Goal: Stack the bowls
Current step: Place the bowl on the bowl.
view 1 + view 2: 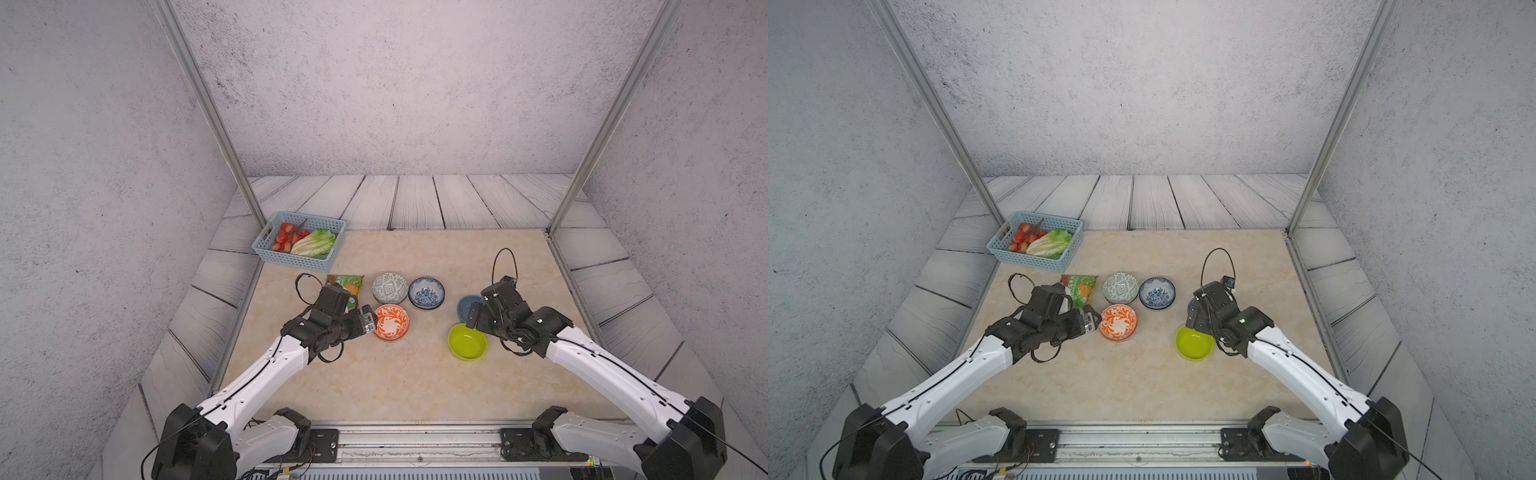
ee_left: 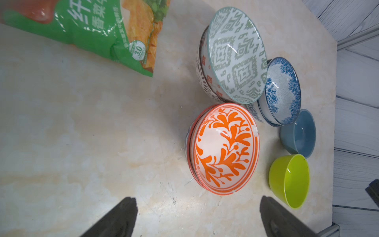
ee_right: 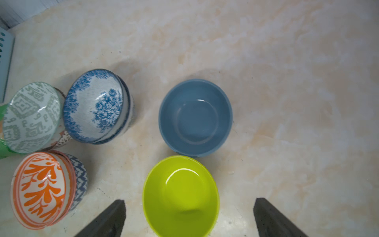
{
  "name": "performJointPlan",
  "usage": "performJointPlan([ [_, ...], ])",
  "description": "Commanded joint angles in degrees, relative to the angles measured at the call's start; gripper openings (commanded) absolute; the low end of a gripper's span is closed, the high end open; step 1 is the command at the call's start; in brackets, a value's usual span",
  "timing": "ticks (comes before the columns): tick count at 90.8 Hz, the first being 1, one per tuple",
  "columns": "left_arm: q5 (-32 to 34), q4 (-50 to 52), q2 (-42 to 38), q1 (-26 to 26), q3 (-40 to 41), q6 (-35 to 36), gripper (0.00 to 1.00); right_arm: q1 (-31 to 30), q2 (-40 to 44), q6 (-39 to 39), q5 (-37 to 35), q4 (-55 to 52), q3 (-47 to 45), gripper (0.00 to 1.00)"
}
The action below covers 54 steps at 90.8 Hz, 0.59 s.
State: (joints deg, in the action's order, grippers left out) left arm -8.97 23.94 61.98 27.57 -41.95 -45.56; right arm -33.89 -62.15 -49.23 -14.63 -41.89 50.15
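Orange-white bowls (image 1: 391, 322) (image 2: 224, 148) sit nested at the table's middle left. Behind them a grey-green geometric bowl (image 1: 389, 287) rests in another patterned bowl, beside two nested blue-white floral bowls (image 1: 426, 292) (image 3: 94, 105). A plain blue bowl (image 3: 195, 118) and a lime-green bowl (image 1: 467, 341) stand apart on the right. My left gripper (image 2: 198, 202) is open and empty over bare table, just short of the orange-white bowls. My right gripper (image 3: 189, 202) is open above the lime-green bowl, with nothing held. It partly hides the blue bowl in both top views.
A light-blue basket (image 1: 266, 249) with strawberries and lettuce stands at the table's far left corner. A green snack bag (image 1: 347, 284) lies behind my left wrist. Metal frame posts (image 1: 561, 224) rise at the table's far corners.
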Motion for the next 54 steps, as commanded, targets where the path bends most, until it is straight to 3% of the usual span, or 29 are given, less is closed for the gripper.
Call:
performJointPlan([
  [1, 2.06, -0.55, -3.80, -0.96, 2.87, -2.22, 1.00, 0.23, 3.53, -4.10, 5.41, -4.94, -4.78, 0.99],
  [22, 0.89, -0.09, -8.44, -1.55, 4.24, -2.63, 1.00, 0.70, 4.97, -6.64, 9.96, -4.29, -10.70, 0.95],
  [38, -0.50, -0.19, -8.38, -1.72, 4.07, -2.32, 1.00, 0.84, 4.03, -7.76, 13.14, -1.06, -12.88, 0.83],
  [46, -0.91, -0.28, -8.56, -1.73, 4.07, -2.18, 1.00, 0.86, 2.66, -7.57, 13.35, -0.48, -12.65, 0.72],
  [54, -1.12, -0.60, -8.93, -1.82, 4.18, -2.08, 1.00, 0.92, 1.03, -7.36, 13.57, 0.09, -12.54, 0.70],
])
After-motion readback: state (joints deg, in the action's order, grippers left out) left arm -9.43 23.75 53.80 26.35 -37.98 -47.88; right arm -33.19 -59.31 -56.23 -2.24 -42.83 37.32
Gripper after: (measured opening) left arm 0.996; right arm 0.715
